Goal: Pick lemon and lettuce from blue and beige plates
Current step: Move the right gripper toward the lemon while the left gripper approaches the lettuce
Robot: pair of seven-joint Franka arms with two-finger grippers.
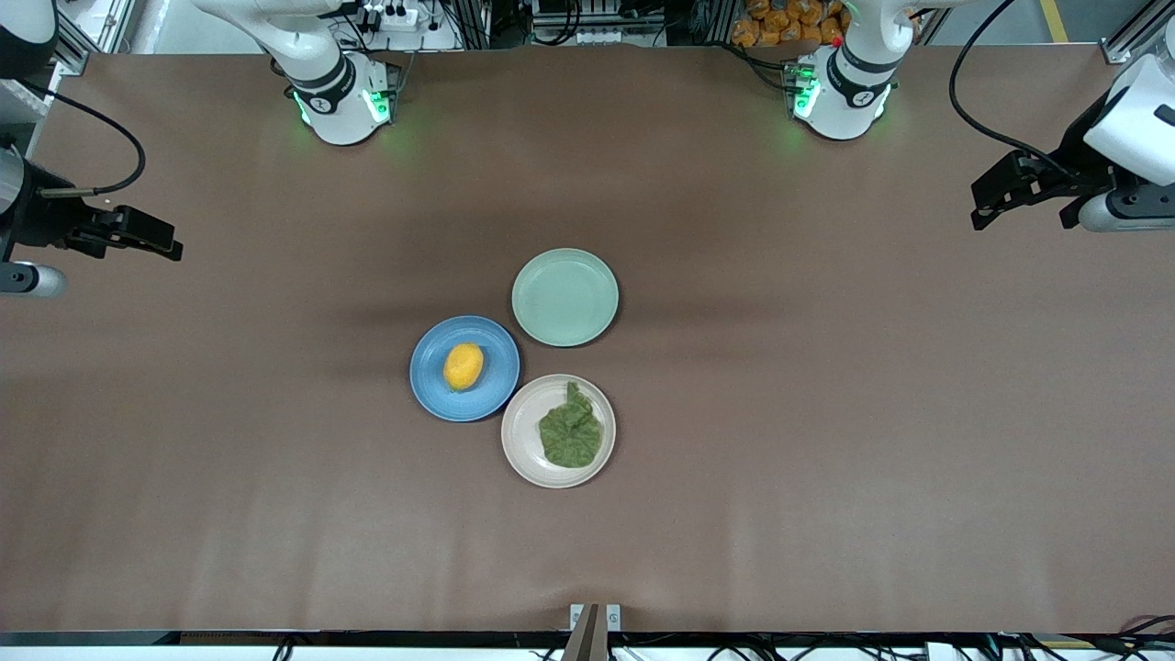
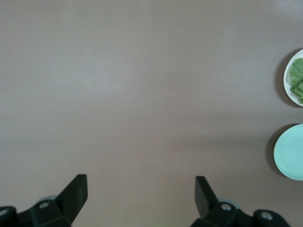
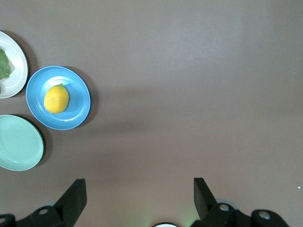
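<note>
A yellow-orange lemon lies on the blue plate in the middle of the table; both also show in the right wrist view, the lemon on the blue plate. A crinkled green lettuce leaf lies on the beige plate, nearer the front camera; the lettuce shows at the edge of the left wrist view. My left gripper is open and empty, high over the left arm's end of the table. My right gripper is open and empty over the right arm's end.
A pale mint-green plate sits empty, close to the other two plates, farther from the front camera. It also shows in the left wrist view and the right wrist view. Bare brown table surrounds the plates.
</note>
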